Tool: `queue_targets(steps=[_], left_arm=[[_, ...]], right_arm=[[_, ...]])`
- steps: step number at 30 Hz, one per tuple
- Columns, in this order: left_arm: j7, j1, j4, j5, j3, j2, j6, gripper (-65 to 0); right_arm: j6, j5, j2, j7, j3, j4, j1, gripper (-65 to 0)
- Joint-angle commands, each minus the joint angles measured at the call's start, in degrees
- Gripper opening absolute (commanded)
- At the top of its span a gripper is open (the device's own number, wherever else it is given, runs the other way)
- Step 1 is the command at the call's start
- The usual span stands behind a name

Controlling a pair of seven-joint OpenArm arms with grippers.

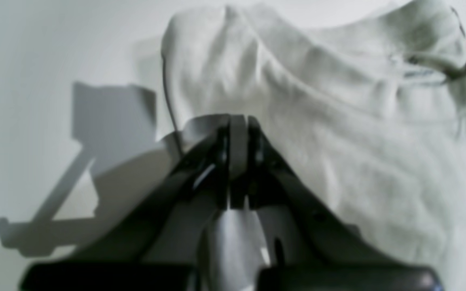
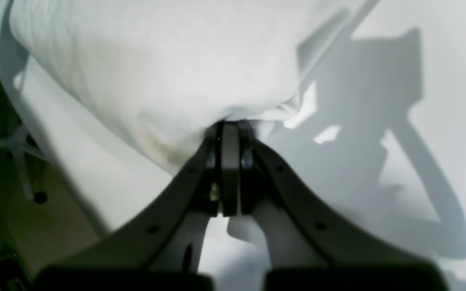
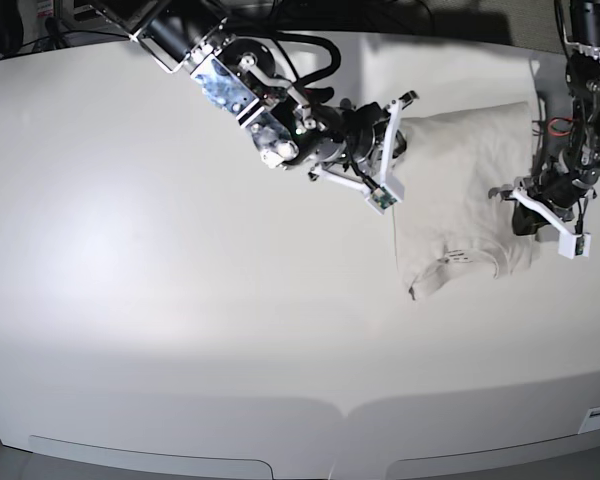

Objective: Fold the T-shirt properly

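Note:
The pale off-white T-shirt (image 3: 460, 185) lies partly folded at the right of the white table (image 3: 130, 260), with its collar and tag marking (image 3: 460, 258) toward the front. My right gripper (image 3: 398, 150) is at the shirt's left edge. In the right wrist view this gripper (image 2: 230, 124) is shut on bunched fabric (image 2: 156, 68). My left gripper (image 3: 527, 203) is at the shirt's right edge. In the left wrist view it (image 1: 239, 120) is shut at the edge of the wrinkled cloth (image 1: 338, 133), and the collar (image 1: 439, 68) shows at upper right.
The table's curved edge (image 2: 26, 117) runs down the left of the right wrist view, with floor and a chair base (image 2: 14, 149) beyond it. Dark cables (image 3: 310, 45) lie behind the right arm at the back. A red-wired part (image 3: 558, 125) sits on the left arm.

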Motion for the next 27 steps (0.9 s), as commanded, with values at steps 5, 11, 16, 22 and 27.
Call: queue_targets(steps=[5,11,16,22,27], left_arm=[[0.9,0.2,3.2,-1.7,-0.3,-4.3,2.3,-65.0],[-0.5,9.2,14.0,-1.2,-0.3,-7.8,7.3,-65.0],[-1.2,17.5,19.8,2.4,-0.4,-8.3,10.2,-65.0],[-3.0,27.7,22.9,3.2,-4.0,-8.3,11.1,-65.0],[-3.3,37.1,26.3,2.6,-8.2,-8.1,11.1,-65.0]], right_arm=[[0.1,-1.2,2.3,-0.7,0.2,3.2,0.7,-65.0],[-7.0,-4.1,10.6,-1.0,0.3,14.3,-0.8,-65.0],[-11.9,-5.8,20.1,-3.6,1.0,25.3,-4.2,-65.0],[-15.5,-6.0,27.9,-3.9,9.6,35.2,-15.4,-65.0],[-14.6,-3.7,31.2,-4.1,19.1,41.5,-28.0,-65.0]])
